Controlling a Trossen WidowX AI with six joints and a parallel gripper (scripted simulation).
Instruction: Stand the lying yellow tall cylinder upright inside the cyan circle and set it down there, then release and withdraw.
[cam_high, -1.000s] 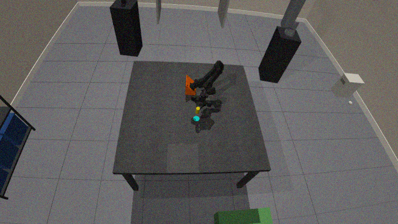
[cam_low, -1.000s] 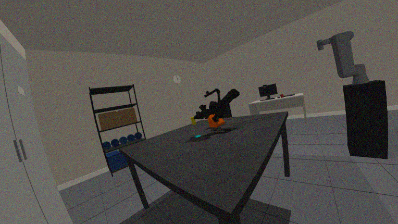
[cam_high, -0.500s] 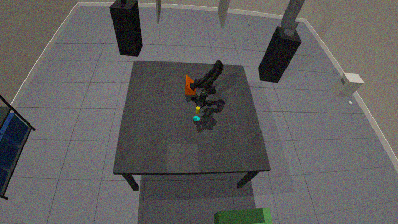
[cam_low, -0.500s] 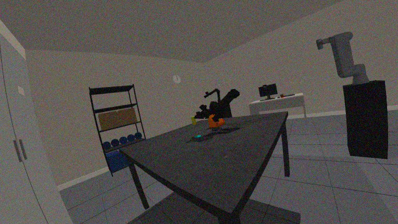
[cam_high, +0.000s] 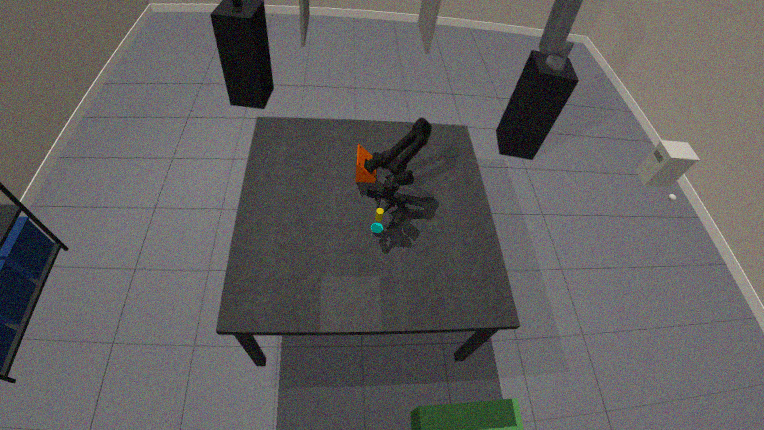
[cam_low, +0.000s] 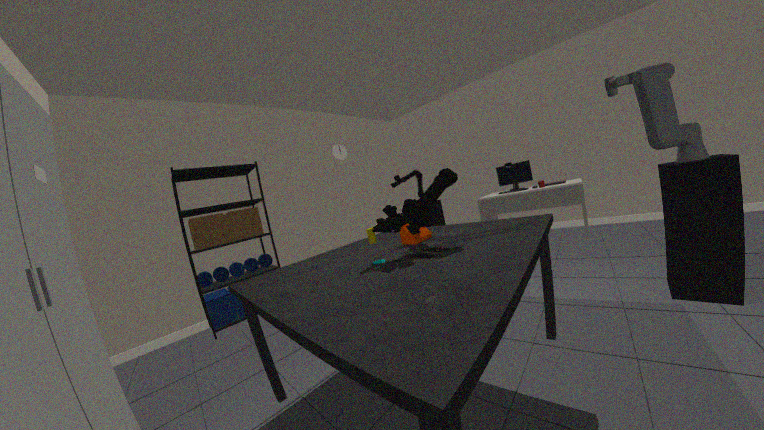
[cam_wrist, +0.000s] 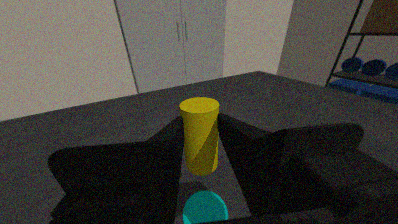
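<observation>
Hand (cam_high: 380, 205) (cam_low: 374, 228) (cam_wrist: 200, 119) gripping the yellow cylinder (cam_high: 379, 215) (cam_low: 371, 235) (cam_wrist: 201, 135), one dark finger on either side. Cylinder roughly upright, held up off the desk (cam_high: 299, 256) (cam_low: 374, 309) (cam_wrist: 100, 132). Cyan circle (cam_high: 376, 228) (cam_low: 379, 261) (cam_wrist: 205, 206) lies flat on the desk, inward from all four edges; in the wrist view it shows below the cylinder's foot, the two apart. Cylinder not in the circle.

Orange thing (cam_high: 364, 166) (cam_low: 412, 235) near the arm (cam_high: 400, 149) (cam_low: 435, 189), on the side toward the desk edge that faces the two black pedestals (cam_high: 245, 58) (cam_high: 537, 106). It does not lie between cylinder and circle. Nothing solid seen standing on the circle; the arm's shadow falls around it.

Beyond the desk edges: shelf rack (cam_low: 180, 213) with blue round things (cam_low: 236, 268) and a brown box (cam_low: 225, 228); white table (cam_low: 529, 193) with a monitor (cam_low: 514, 173); grey robot arm (cam_low: 658, 109) on a black pedestal; green box (cam_high: 465, 416) past the desk's far edge from the pedestals. All well apart from the hand.
</observation>
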